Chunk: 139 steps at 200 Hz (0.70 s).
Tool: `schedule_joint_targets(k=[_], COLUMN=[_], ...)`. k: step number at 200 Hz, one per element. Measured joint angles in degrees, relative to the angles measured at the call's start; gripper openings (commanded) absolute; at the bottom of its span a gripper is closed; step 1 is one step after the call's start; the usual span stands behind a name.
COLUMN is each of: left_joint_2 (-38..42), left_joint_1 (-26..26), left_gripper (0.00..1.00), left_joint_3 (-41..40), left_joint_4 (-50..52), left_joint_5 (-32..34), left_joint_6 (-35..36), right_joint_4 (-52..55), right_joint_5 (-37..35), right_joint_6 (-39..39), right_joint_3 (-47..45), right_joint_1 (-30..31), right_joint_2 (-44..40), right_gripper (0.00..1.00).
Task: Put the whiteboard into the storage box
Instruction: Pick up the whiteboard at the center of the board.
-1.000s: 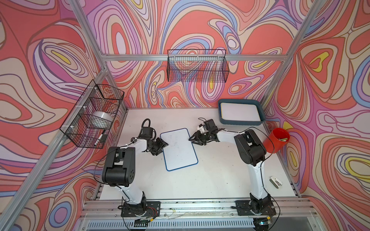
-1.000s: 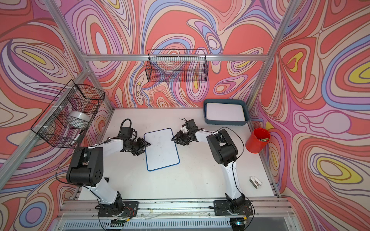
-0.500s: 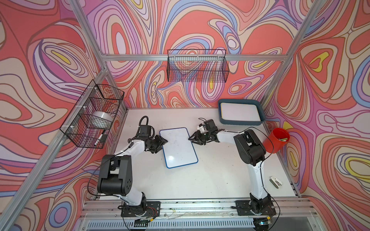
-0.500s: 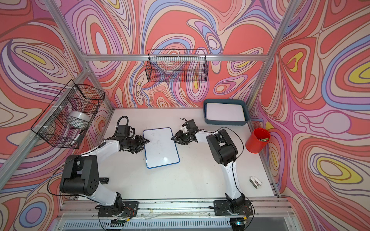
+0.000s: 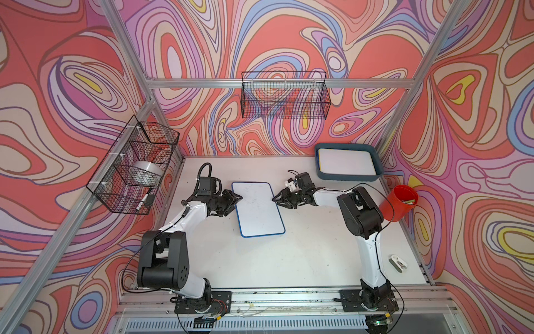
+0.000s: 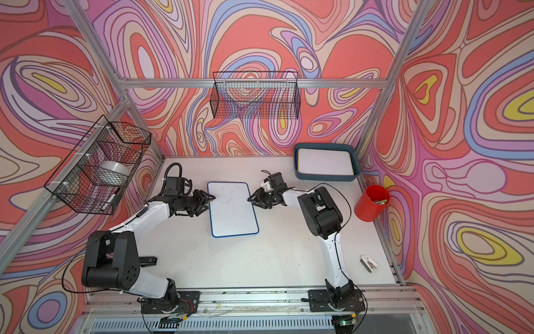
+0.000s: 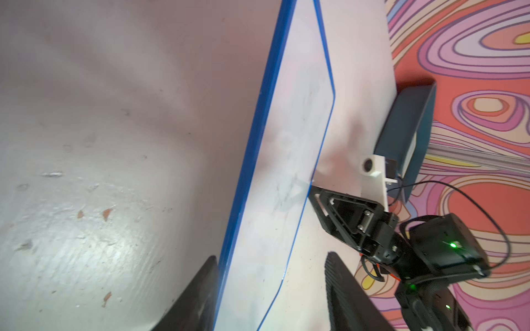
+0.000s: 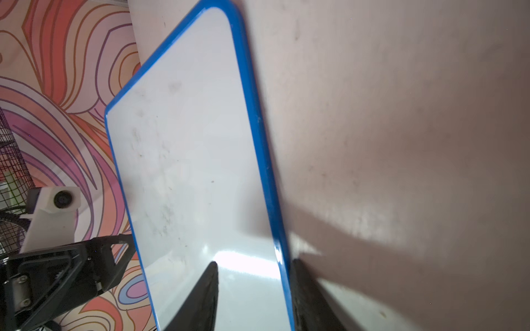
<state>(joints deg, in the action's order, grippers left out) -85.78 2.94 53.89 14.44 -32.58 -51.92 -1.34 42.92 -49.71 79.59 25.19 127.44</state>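
Blue-framed rectangular whiteboard [image 5: 258,208] tilted over white table [image 5: 303,260] at centre, left side raised, left gripper [image 5: 237,204] at its left edge, right gripper [image 5: 278,202] at its right edge, teal plastic storage box [image 5: 346,177] set behind-right, second white board [image 5: 346,162] contained inside, red round plastic bucket [image 5: 394,209] before the box.

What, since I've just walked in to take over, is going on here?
Two arms are working on a whiteboard, its left side raised off the table. The left gripper has open jaws astride one long edge; the right gripper straddles the opposite edge, grip unclear. The box at the back already holds a second board; this one is not in it yet.
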Motion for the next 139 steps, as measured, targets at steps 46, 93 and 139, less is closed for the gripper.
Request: schedule_joint_targets(k=[46,93,139], left_joint_2=[1.90,1.86,1.22], left_joint_1=[0.33,0.79,1.25], left_gripper=[0.54,0.54,0.54], left_joint_3=[1.64,0.96,-0.11], left_joint_4=[-7.17,-14.45,-20.33], left_joint_5=[-5.40,-8.41,-9.07], left_joint_6=[-1.51,-3.23,-4.98], right_joint_4=[-0.90,-2.78,-5.57], right_joint_5=[1.81,3.87,6.23], right_joint_6=[-0.72,-2.01,-4.09], right_joint_3=[0.00,-0.92,-2.34], right_joint_1=[-0.33,-0.52,-1.07], right_joint_2=[0.52,0.72,0.94], right_gripper=[0.43,0.43,0.43])
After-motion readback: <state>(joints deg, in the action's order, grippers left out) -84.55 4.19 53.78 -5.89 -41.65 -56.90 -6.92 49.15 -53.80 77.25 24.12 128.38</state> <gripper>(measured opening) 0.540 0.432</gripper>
